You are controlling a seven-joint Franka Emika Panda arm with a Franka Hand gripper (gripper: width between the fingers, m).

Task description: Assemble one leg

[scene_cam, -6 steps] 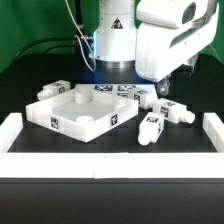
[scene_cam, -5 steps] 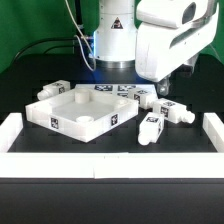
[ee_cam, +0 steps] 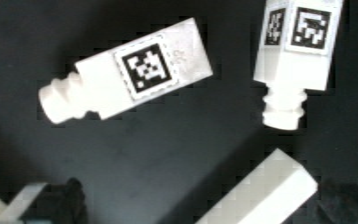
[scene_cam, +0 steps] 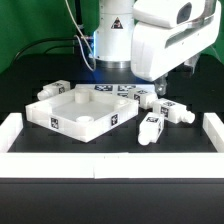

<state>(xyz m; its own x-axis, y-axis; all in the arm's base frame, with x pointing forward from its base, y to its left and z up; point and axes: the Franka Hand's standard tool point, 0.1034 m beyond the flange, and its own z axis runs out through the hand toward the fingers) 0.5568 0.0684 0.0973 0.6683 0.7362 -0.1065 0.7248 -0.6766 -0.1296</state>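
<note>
We cannot tell how wide our pincer point(scene_cam: 160, 88) stands. Below it the leg point(ee_cam: 146, 68) lies flat, tag up, its long axis skewed against the second leg point(ee_cam: 300, 50), stub end pointing away from it.

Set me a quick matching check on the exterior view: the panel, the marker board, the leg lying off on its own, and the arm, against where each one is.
Things:
1. white panel
2. marker board
3. lone leg
4. arm

Places:
A. raised over the legs on the exterior view's right
B. flat on the table just behind the panel
C. by the panel's far corner on the exterior view's left
D. mid-table, toward the exterior view's left

Pairs: 1-D, 2-B, 3-C, 4-A
</note>
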